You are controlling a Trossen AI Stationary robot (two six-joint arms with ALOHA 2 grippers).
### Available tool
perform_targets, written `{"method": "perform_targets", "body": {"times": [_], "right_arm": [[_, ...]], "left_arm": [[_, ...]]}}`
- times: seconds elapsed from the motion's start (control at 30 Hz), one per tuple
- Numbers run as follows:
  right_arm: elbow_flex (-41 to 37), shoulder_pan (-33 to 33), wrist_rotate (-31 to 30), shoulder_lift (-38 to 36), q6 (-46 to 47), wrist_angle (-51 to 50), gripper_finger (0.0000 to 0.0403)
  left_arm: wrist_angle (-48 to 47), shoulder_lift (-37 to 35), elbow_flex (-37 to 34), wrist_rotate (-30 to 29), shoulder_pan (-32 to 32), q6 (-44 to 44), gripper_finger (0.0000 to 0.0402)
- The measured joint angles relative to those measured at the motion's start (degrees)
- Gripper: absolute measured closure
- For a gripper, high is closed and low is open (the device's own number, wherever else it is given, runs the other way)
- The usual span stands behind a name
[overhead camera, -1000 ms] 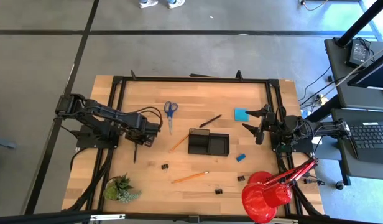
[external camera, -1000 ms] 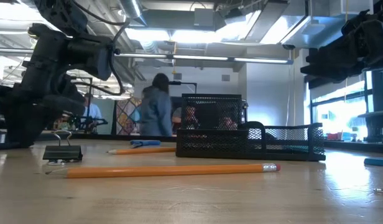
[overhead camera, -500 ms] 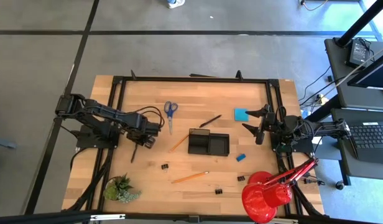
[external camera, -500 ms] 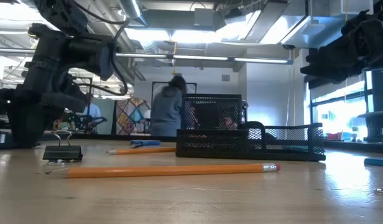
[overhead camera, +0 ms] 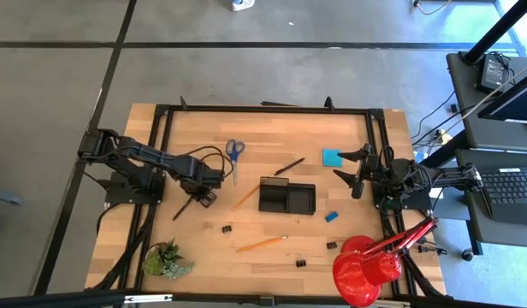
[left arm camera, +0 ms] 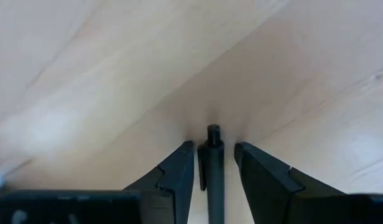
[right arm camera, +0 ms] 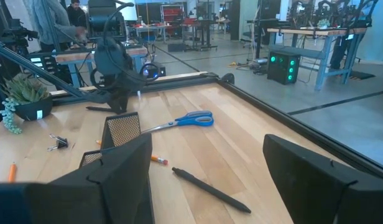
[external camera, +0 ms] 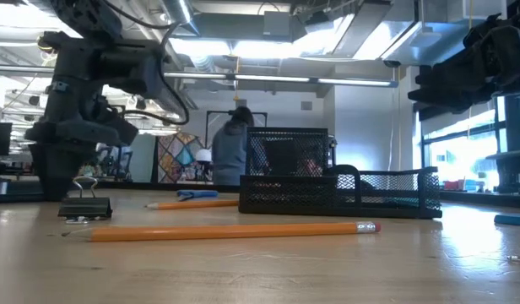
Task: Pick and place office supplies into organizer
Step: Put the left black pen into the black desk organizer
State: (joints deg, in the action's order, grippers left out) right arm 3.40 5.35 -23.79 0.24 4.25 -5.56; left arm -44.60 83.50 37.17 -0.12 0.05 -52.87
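My left gripper (overhead camera: 202,195) points down at the table's left half and is shut on a black pen (overhead camera: 185,210). A second black pen (overhead camera: 289,166), blue-handled scissors (overhead camera: 234,152), a blue note pad (overhead camera: 332,157), a blue eraser (overhead camera: 331,216), two orange pencils (overhead camera: 246,197) (overhead camera: 262,244) and binder clips (overhead camera: 227,229) lie flat on the table around the black organizer (overhead camera: 287,197). My right gripper (overhead camera: 345,165) is open and empty at the right, beside the note pad. My left gripper pinches the black pen between its two fingers (left arm camera: 179,171) near the pen's clip end (left arm camera: 213,140). The fingers come from above and the pen lies along them, its end just past the fingertips. The rest slants toward the near-left. Whether it touches the table I cannot tell.
A red desk lamp (overhead camera: 366,267) stands at the near right corner and a green plant (overhead camera: 167,259) at the near left. In the low view a binder clip (external camera: 84,207) and a pencil (external camera: 235,230) lie close by. A person stands in the room behind (external camera: 230,148).
My left gripper has turned and shifted slightly toward the table's right with the pen. The pen's long end has swung from pointing at the near edge to pointing near-left. The person in the room behind has walked to the right.
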Motion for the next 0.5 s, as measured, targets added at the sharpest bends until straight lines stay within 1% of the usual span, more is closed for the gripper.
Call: {"method": "perform_targets", "body": {"times": [0.27,0.4,0.5], "right_arm": [[0.0,0.0,0.0,0.0,0.0,0.0,0.0092],[0.0,0.0,0.0,0.0,-0.1,0.0,0.0092],[0.0,0.0,0.0,0.0,0.0,0.0,0.0092]], "left_arm": [[1.9,0.0,0.2,-2.2,0.0,0.0,0.0279],[1.8,-0.2,-0.6,-2.2,0.0,-3.7,0.0279],[2.1,-0.3,-1.5,-0.8,0.0,-5.6,0.0279]]}}
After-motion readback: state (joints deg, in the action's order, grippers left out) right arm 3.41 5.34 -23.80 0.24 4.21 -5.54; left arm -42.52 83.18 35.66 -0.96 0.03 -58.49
